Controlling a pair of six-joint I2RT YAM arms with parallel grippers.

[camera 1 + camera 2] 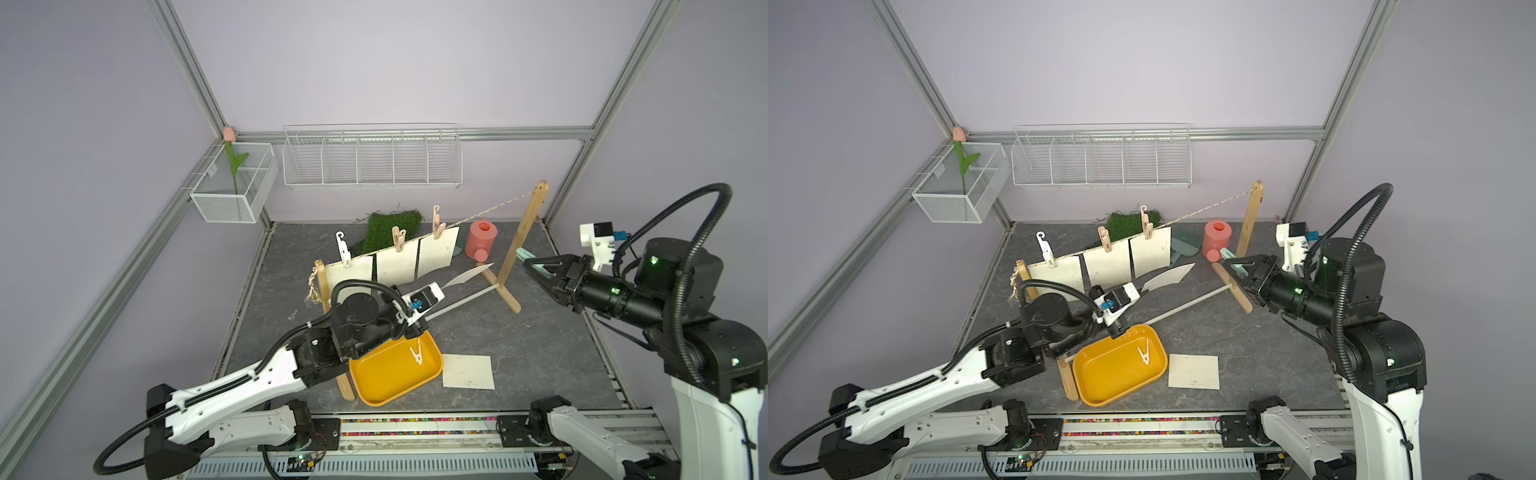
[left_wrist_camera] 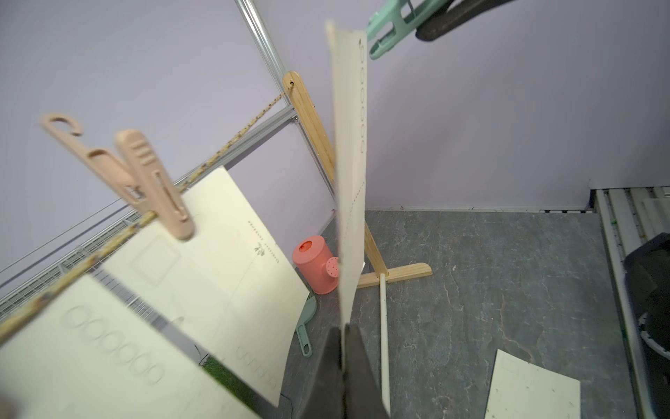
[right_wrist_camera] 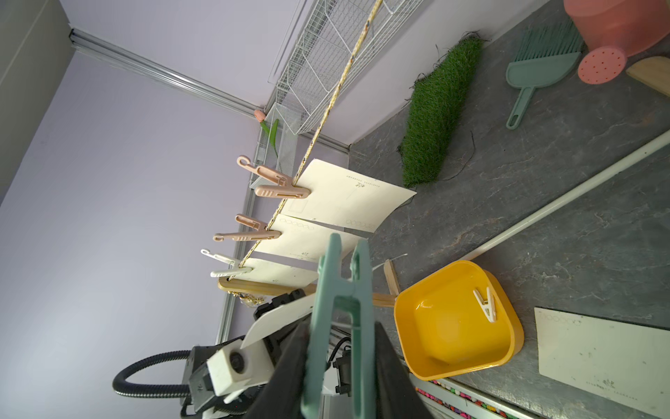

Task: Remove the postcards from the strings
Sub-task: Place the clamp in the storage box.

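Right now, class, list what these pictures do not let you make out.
- Left fingers: both top views, largely hidden beneath the wrist camera.
- Held postcard: left wrist view, nearly edge-on, face unreadable.
- Table postcard: left wrist view, cut by the picture edge.
- Hung postcards: top views, print too small.
- Teal clothespin: left wrist view, cut by the edge.

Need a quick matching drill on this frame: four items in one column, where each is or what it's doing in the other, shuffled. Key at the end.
Items
1. teal clothespin
2. tan clothespins
3. left gripper
4. yellow tray

States
A. holds a white clothespin
B. shut on a postcard
C. gripped by the right gripper
D. clipped on the rope

Pairs: 1-C, 2-D, 3-B, 4-A
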